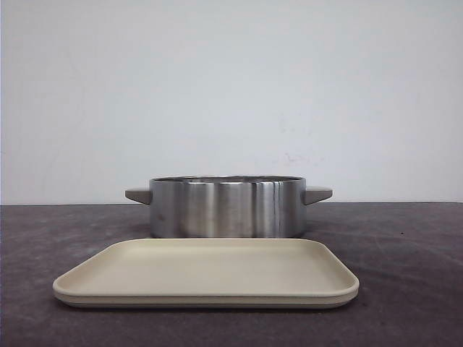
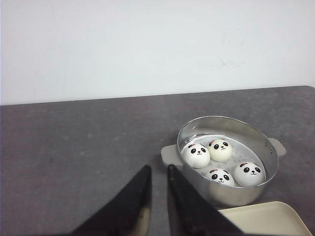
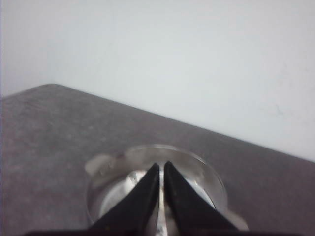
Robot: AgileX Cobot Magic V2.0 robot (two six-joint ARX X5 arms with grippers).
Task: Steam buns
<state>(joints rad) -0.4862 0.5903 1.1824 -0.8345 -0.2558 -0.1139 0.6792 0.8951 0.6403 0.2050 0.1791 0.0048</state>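
table (image 1: pixel 405 289): dark grey, matte; everything is carried on it, and no arm is seen in the front view.
tray (image 1: pixel 206 271): beige, rectangular, bare on top; it is set just in front of the pot, on the robot's side. A corner of it is caught in the left wrist view, close beside the pot wall.
pot (image 1: pixel 228 208): shallow steel steamer pan with two stub handles, no lid on it. From the front only the wall is seen; the inside is hidden.
buns (image 2: pixel 219 161): four white panda-face buns are seen in the left wrist view, all inside the pot on its floor, close together, two nearer the far wall and two nearer the tray. None is on the tray.
task state: loading is judged done, since all four are in the pot. No lid is visible in any view, so what the step in hand is cannot be told for certain.
left gripper (image 2: pixel 157 201): fingers nearly together with a narrow slit between, nothing held; it is poised above the table beside the pot's near handle.
right gripper (image 3: pixel 161 194): fingers drawn almost together, nothing gripped; it is pointed nearly level toward the pot. View is blurred, so contents below it are not resolved.
how to do it well: arms are best lifted straight up before any sideways travel, so rim and handles are not clipped. The pot is light and could be slid if nudged. Buns look soft; if one is repositioned, a wide opening and a gentle close are advised.
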